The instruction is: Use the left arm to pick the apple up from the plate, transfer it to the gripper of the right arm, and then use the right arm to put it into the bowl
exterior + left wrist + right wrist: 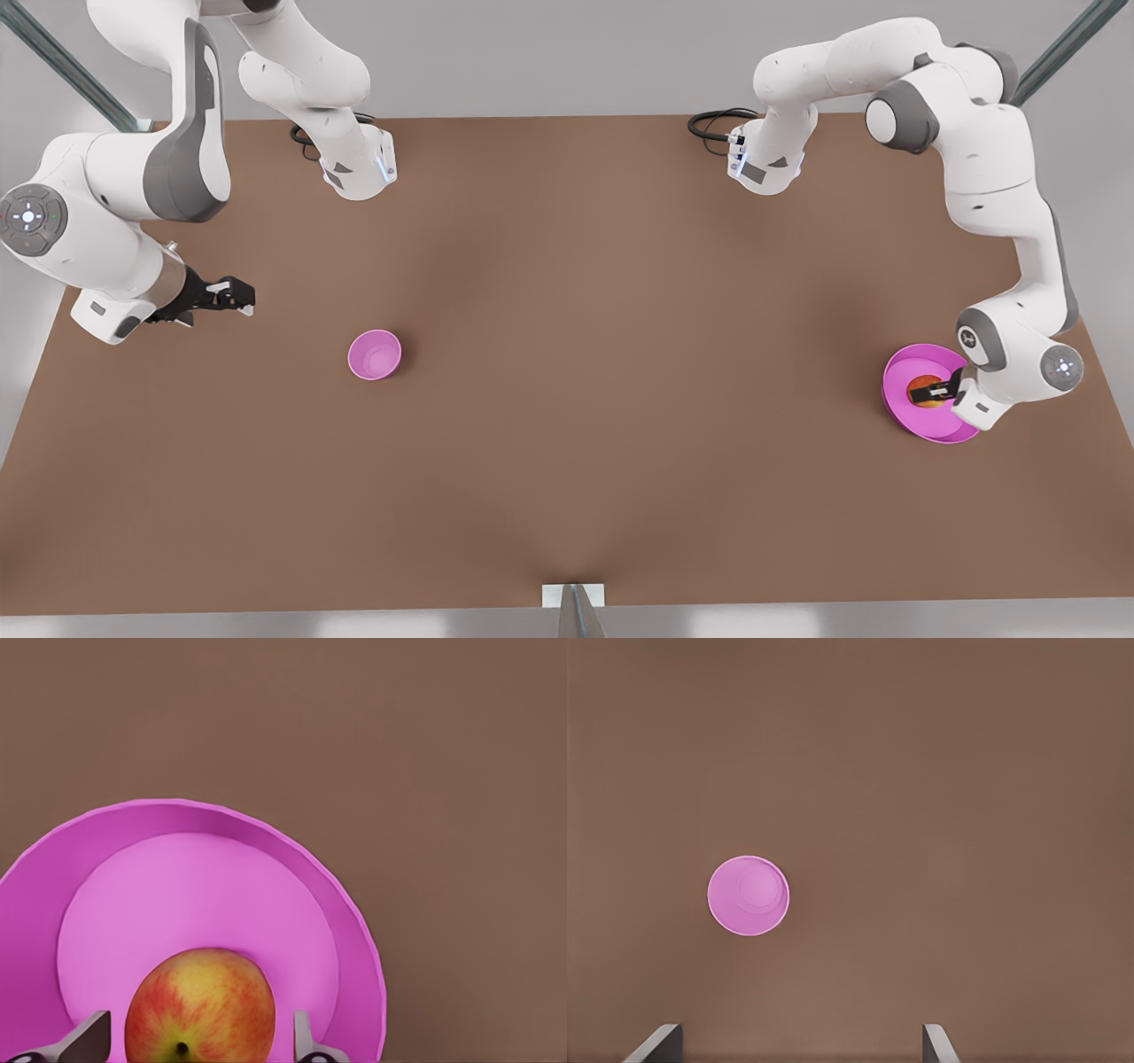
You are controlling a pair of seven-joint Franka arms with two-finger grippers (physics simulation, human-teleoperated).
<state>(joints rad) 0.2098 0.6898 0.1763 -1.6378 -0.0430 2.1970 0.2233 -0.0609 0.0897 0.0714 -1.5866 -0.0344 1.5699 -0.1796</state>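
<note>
Brown bench under both arms, pale wall behind. Taking the bowl as reference and reading the front view from its left side to its right:

- Right hand, the linkage type with the silver wrist ring, is off to the bowl's left and a bit further back, above the bench. Its fingers are spread wide with nothing between them, and its wrist camera looks down on the bowl. This arm is waiting.
- Bowl sits alone on the bench, nothing in it.
- Plate is well apart from the bowl, far off to its right near the bench edge. Apple rests on the plate.
- Left hand is down over the apple. Left wrist view: fingers straddle the apple, one each side, a visible gap on both, so not yet clamped.

Step in hand, by my read: the pick, at pre-grasp. Next move calls for closing on the apple, lifting clear of the plate rim, then carrying it toward the bowl side for handover. Round fruit could slip if the grip lands off-centre.
</note>
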